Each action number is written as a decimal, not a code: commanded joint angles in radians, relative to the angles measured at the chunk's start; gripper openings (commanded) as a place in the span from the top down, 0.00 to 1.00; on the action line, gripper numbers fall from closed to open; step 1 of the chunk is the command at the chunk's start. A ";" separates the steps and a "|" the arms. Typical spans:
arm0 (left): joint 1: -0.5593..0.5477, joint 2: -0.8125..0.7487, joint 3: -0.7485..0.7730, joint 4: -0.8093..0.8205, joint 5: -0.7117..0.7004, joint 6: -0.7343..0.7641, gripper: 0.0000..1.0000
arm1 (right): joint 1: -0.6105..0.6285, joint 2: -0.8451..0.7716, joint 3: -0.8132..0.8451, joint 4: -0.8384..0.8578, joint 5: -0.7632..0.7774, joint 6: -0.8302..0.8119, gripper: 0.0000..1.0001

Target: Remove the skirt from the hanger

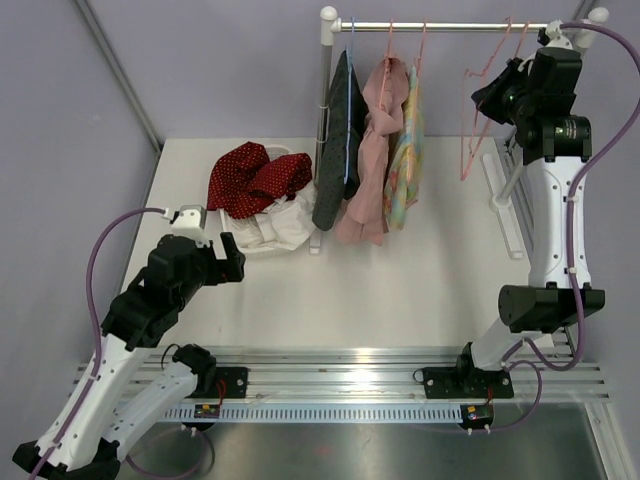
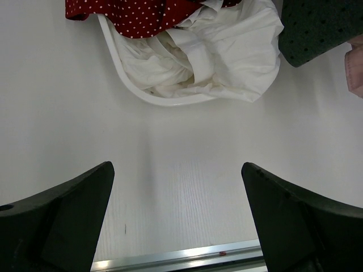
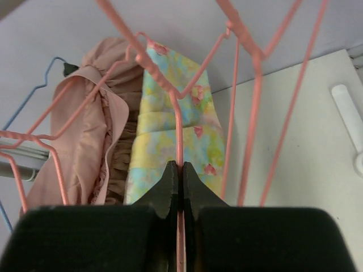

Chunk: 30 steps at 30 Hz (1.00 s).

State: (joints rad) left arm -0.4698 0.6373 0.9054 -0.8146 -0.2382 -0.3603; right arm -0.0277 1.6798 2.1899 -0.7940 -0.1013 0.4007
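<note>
Three garments hang on the rail (image 1: 450, 27): a dark grey one (image 1: 340, 140) on a blue hanger, a pale pink one (image 1: 370, 160), and a yellow-blue floral one (image 1: 405, 165) on pink hangers. I cannot tell which is the skirt. My right gripper (image 1: 492, 100) is raised near the rail's right end. In the right wrist view it (image 3: 181, 169) is shut on the wire of an empty pink hanger (image 3: 179, 127); the floral garment (image 3: 170, 130) and pink garment (image 3: 85, 141) lie beyond. My left gripper (image 1: 235, 262) is open and empty, well above the table (image 2: 177, 167).
A white basket (image 2: 122, 79) at the back left holds white cloth (image 2: 215, 51) and red dotted cloth (image 2: 142, 11); it also shows in the top view (image 1: 270, 215). One more empty pink hanger hangs beside the held one. The rack's foot (image 1: 505, 205) lies on the right.
</note>
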 commanded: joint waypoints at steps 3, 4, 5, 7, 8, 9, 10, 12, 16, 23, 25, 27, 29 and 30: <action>-0.003 -0.011 -0.002 0.049 0.017 0.003 0.01 | 0.003 -0.255 -0.223 0.100 0.097 -0.034 1.00; -0.003 -0.011 -0.002 0.049 0.019 0.003 0.01 | 0.005 -0.287 -0.292 0.113 0.126 -0.036 1.00; -0.003 -0.010 -0.002 0.049 0.020 0.003 0.01 | 0.003 -0.310 -0.308 0.110 0.147 -0.042 0.92; -0.003 -0.011 -0.003 0.051 0.023 0.004 0.01 | 0.003 -0.354 -0.302 0.073 0.193 -0.059 0.41; -0.003 -0.013 -0.003 0.051 0.025 0.004 0.01 | 0.003 -0.364 -0.294 0.035 0.210 -0.062 0.24; -0.003 -0.013 -0.003 0.051 0.025 0.004 0.01 | 0.003 -0.389 -0.279 0.020 0.227 -0.065 0.08; -0.003 -0.011 -0.003 0.052 0.027 0.004 0.01 | 0.003 -0.406 -0.275 0.012 0.239 -0.065 0.07; -0.003 -0.013 -0.005 0.054 0.030 0.004 0.01 | 0.003 -0.459 -0.271 0.025 0.210 -0.060 0.07; -0.003 -0.010 -0.005 0.055 0.034 0.006 0.01 | 0.003 -0.465 -0.210 0.044 -0.033 0.015 0.09; -0.003 -0.013 -0.008 0.057 0.036 0.004 0.01 | 0.023 -0.295 -0.118 0.111 -0.248 0.079 0.14; -0.003 -0.014 -0.008 0.058 0.036 0.004 0.01 | 0.060 -0.255 -0.088 0.113 -0.241 0.069 0.16; -0.003 -0.013 -0.008 0.058 0.039 0.004 0.01 | 0.096 -0.189 -0.046 0.104 -0.230 0.058 0.17; -0.003 -0.014 -0.010 0.058 0.039 0.004 0.01 | 0.127 -0.116 -0.012 0.081 -0.210 0.038 0.17; -0.003 -0.014 -0.010 0.058 0.040 0.004 0.01 | 0.147 -0.089 0.034 0.066 -0.203 0.032 0.17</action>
State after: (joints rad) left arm -0.4698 0.6300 0.9054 -0.8074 -0.2199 -0.3599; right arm 0.0715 1.5223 2.1391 -0.7067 -0.2855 0.4511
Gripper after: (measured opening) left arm 0.987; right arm 0.833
